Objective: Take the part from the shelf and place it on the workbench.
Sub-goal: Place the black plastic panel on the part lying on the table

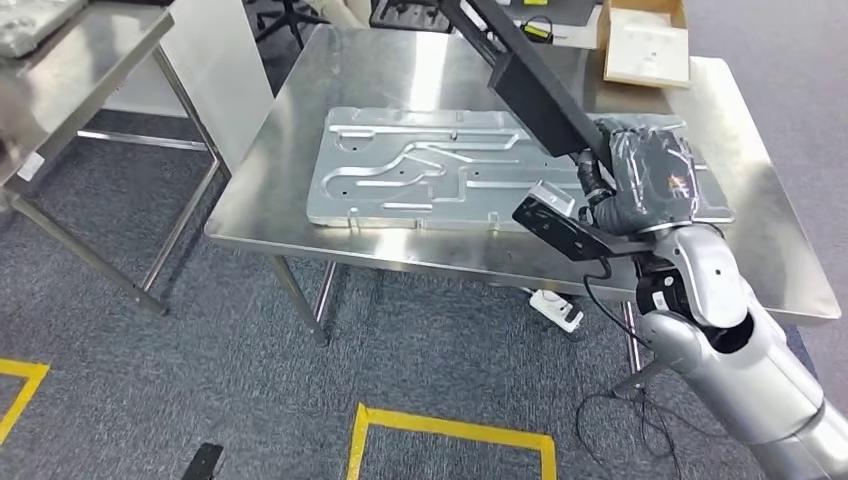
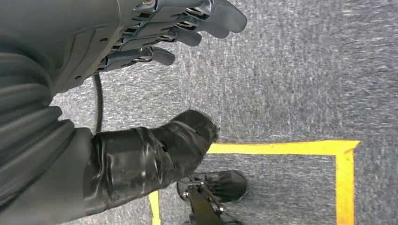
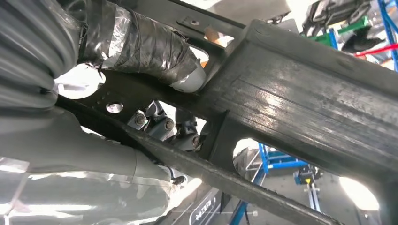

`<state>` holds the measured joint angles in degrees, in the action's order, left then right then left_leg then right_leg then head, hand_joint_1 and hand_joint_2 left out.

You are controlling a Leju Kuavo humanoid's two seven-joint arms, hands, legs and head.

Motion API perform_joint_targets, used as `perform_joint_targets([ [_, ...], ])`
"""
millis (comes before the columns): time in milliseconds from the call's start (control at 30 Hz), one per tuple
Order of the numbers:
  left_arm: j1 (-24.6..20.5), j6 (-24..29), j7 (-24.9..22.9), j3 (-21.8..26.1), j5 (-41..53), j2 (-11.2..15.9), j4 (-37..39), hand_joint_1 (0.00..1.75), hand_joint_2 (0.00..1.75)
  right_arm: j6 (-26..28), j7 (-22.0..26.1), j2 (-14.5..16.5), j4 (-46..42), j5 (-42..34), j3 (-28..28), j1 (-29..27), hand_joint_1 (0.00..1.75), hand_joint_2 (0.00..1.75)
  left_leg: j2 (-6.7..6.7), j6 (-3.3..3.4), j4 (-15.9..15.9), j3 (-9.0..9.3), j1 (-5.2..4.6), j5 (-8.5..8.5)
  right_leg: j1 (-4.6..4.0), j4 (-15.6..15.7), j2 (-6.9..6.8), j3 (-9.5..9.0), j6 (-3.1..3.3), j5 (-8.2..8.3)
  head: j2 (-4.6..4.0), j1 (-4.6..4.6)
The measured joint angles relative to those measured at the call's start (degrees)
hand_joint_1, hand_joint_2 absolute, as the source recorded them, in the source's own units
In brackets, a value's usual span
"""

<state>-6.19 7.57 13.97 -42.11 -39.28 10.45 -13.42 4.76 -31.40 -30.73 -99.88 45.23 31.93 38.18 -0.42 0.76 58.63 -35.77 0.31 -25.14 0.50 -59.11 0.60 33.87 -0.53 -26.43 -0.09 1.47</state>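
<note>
The part is a long black frame-like bar (image 1: 540, 95). It slants over the steel workbench (image 1: 290, 220), from the far edge down toward the near right side. My right hand (image 1: 650, 180), wrapped in dark tape, grips its lower end above the bench's right half. In the right wrist view the black part (image 3: 305, 103) crosses close in front of the camera, with my taped thumb (image 3: 150, 47) pressed on it. My left hand (image 2: 117, 70) hangs over the grey carpet, fingers (image 2: 187, 28) spread and holding nothing.
A large silver stamped plate (image 1: 420, 165) lies on the middle of the workbench. A cardboard box (image 1: 645, 40) sits at its far right corner. Another steel table (image 1: 60, 60) stands at the left. A white power strip (image 1: 555, 308) and yellow floor tape (image 1: 450, 430) lie below.
</note>
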Motion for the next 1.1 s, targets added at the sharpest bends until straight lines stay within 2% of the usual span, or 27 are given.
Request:
perform_joint_targets([
  [67,-0.01,0.04,-0.05,-0.01,0.01,0.02,0.00,0.00,1.75,-0.15,-0.04,-0.28,-0.07,0.06,-0.14,-0.03,1.75,1.75,0.02,0.75,-0.54,0.70,0.17,-0.06,0.05,-2.02,-0.08,0.77,-0.47,-1.18,0.00,-0.10],
  [100,-0.05,0.20,-0.14,0.00,0.02,0.05,0.00,0.00,1.75,-0.26,-0.07,-0.39,-0.09,0.11,-0.27,-0.05,1.75,1.75,0.04,1.10,-0.72,1.05,0.20,-0.16,0.09,-4.74,-0.13,2.12,-0.63,-2.39,0.00,-0.15],
  [167,-0.13,0.59,-0.32,0.01,0.04,0.11,0.00,0.00,1.75,-0.56,-0.14,-0.49,-0.07,0.19,-0.46,-0.18,1.75,1.75,0.05,1.63,-0.71,1.46,0.09,-0.61,0.09,-12.46,-0.16,6.47,-0.85,-5.06,0.00,-0.22],
  [200,-0.12,0.66,-0.38,0.01,0.04,0.13,0.00,0.00,1.75,-0.69,-0.17,-0.55,-0.02,0.21,-0.50,-0.32,1.75,1.75,0.04,1.75,-0.67,1.64,0.05,-0.87,0.09,-15.38,-0.16,8.45,-0.91,-5.54,0.00,-0.21],
  [233,-0.08,0.67,-0.40,0.01,0.04,0.13,0.00,0.00,1.75,-0.79,-0.21,-0.62,0.04,0.24,-0.50,-0.47,1.75,1.75,0.02,1.80,-0.61,1.91,0.02,-1.18,0.10,-16.44,-0.16,9.57,-0.92,-4.94,0.00,-0.21],
  [267,-0.04,0.61,-0.41,0.01,0.04,0.13,0.00,0.00,1.75,-0.86,-0.22,-0.69,0.11,0.29,-0.50,-0.57,1.75,1.75,-0.01,1.79,-0.54,2.28,0.01,-1.54,0.10,-15.28,-0.16,9.53,-0.86,-3.24,0.00,-0.22],
  [333,0.00,0.37,-0.42,0.01,0.02,0.13,0.00,0.00,1.75,-0.93,-0.25,-0.88,0.24,0.49,-0.51,-0.64,1.75,1.75,-0.08,1.58,-0.39,3.26,0.01,-2.43,0.05,-8.27,-0.17,6.84,-0.50,1.51,0.00,-0.23],
  [367,-0.04,0.20,-0.42,0.01,0.01,0.14,0.00,0.00,1.75,-0.97,-0.24,-0.97,0.30,0.60,-0.53,-0.63,1.75,1.75,-0.12,1.35,-0.24,3.58,-0.08,-2.86,-0.07,-4.90,-0.18,5.28,-0.29,2.98,0.00,-0.22],
  [400,-0.07,0.05,-0.43,0.01,0.00,0.17,0.00,0.00,1.75,-1.02,-0.23,-1.10,0.35,0.70,-0.56,-0.61,1.75,1.75,-0.14,1.07,-0.14,3.67,-0.14,-3.18,-0.21,-2.46,-0.18,4.10,-0.05,3.47,0.00,-0.22],
  [433,-0.10,-0.07,-0.44,0.01,0.00,0.21,0.00,0.00,1.75,-1.08,-0.21,-1.22,0.41,0.78,-0.59,-0.66,1.75,1.75,-0.15,0.77,-0.12,3.64,-0.19,-3.37,-0.33,-1.29,-0.15,3.54,0.14,3.20,0.00,-0.20],
  [567,-0.17,-0.22,-0.43,-0.01,0.02,0.42,0.00,0.00,1.75,-1.46,-0.31,-1.90,0.74,0.90,-0.86,-1.15,1.75,1.75,-0.04,-0.38,0.19,3.83,-0.29,-4.31,-0.10,0.13,-0.03,2.16,1.12,2.13,0.00,-0.10],
  [600,-0.23,-0.22,-0.40,-0.01,0.02,0.48,0.00,0.00,1.75,-1.57,-0.34,-2.04,0.83,0.94,-1.00,-1.19,1.75,1.75,0.02,-0.65,2.01,3.09,-0.31,-5.10,0.02,0.52,-0.08,1.50,1.42,1.92,0.00,0.01],
  [633,-0.27,-0.22,-0.37,0.00,0.02,0.51,0.00,0.00,1.75,-1.70,-0.35,-2.13,0.92,0.98,-1.10,-1.25,1.75,1.75,0.07,-0.84,5.11,1.44,-0.24,-6.19,0.04,0.77,-0.12,0.88,1.66,1.65,0.00,0.10],
  [700,-0.21,-0.23,-0.36,0.00,0.03,0.58,0.00,0.00,1.75,-1.93,-0.39,-2.26,1.21,1.02,-1.19,-1.50,1.75,1.75,0.07,-1.13,12.96,-3.58,-0.23,-8.10,-0.01,0.92,-0.15,-0.07,1.93,0.89,0.00,0.21],
  [733,-0.07,-0.24,-0.36,-0.01,0.04,0.58,0.00,0.00,1.75,-2.02,-0.41,-2.36,1.39,1.02,-1.20,-1.74,1.75,1.75,0.08,-1.24,15.56,-5.78,-0.22,-8.02,-0.03,0.92,-0.13,-0.63,1.93,0.40,-0.01,0.21],
  [767,0.08,-0.25,-0.37,-0.01,0.04,0.58,0.00,0.00,1.75,-2.08,-0.43,-2.48,1.57,1.03,-1.20,-1.98,1.75,1.75,0.08,-1.30,16.02,-7.00,-0.22,-6.70,-0.04,0.92,-0.10,-1.30,1.90,-0.14,-0.01,0.21],
  [800,0.19,-0.26,-0.37,-0.01,0.04,0.58,0.00,0.00,1.75,-2.12,-0.44,-2.62,1.74,1.05,-1.21,-2.15,1.75,1.75,0.09,-1.28,14.20,-7.10,-0.22,-4.25,-0.04,0.92,-0.07,-2.11,1.83,-0.73,-0.01,0.20],
  [833,0.23,-0.27,-0.37,-0.01,0.04,0.61,0.00,0.00,1.75,-2.14,-0.46,-2.74,1.87,1.07,-1.27,-2.24,1.75,1.75,0.09,-1.16,10.51,-6.24,-0.22,-1.01,-0.05,0.93,-0.05,-2.98,1.73,-1.38,-0.01,0.20],
  [867,0.27,-0.27,-0.38,-0.01,0.04,0.67,0.01,0.00,1.75,-2.15,-0.48,-2.81,1.99,1.10,-1.35,-2.26,1.75,1.75,0.08,-0.89,6.76,-5.06,-0.28,1.55,-0.03,1.01,-0.03,-3.59,1.58,-1.99,0.00,0.15],
  [900,0.28,-0.27,-0.39,-0.01,0.03,0.76,0.01,0.00,1.75,-2.16,-0.49,-2.90,2.08,1.13,-1.44,-2.20,1.75,1.75,0.07,-0.55,3.55,-3.86,-0.46,3.16,-0.05,1.08,0.02,-4.05,1.35,-2.49,0.00,0.15],
  [933,0.23,-0.28,-0.39,-0.01,0.05,0.84,0.01,0.00,1.75,-2.17,-0.49,-2.97,2.14,1.15,-1.53,-2.19,1.75,1.75,0.07,-0.13,1.25,-2.88,-0.65,3.43,-0.03,1.20,0.07,-4.26,1.07,-2.85,0.00,0.14],
  [1033,0.07,-0.30,-0.37,-0.02,0.07,0.94,0.00,0.00,1.75,-2.30,-0.57,-3.26,2.29,1.10,-1.70,-2.36,1.75,1.75,0.08,0.98,-1.09,-1.30,-0.85,1.61,-0.06,1.19,0.15,-4.57,0.39,-3.08,0.00,0.14],
  [1100,0.13,-0.29,-0.32,-0.02,0.06,0.95,0.00,0.00,1.75,-2.72,-0.87,-3.55,2.51,0.73,-1.88,-2.43,1.75,1.75,0.02,1.68,-1.72,0.06,-0.64,1.03,-0.05,-1.44,0.02,-3.47,0.00,-2.96,0.00,-0.01],
])
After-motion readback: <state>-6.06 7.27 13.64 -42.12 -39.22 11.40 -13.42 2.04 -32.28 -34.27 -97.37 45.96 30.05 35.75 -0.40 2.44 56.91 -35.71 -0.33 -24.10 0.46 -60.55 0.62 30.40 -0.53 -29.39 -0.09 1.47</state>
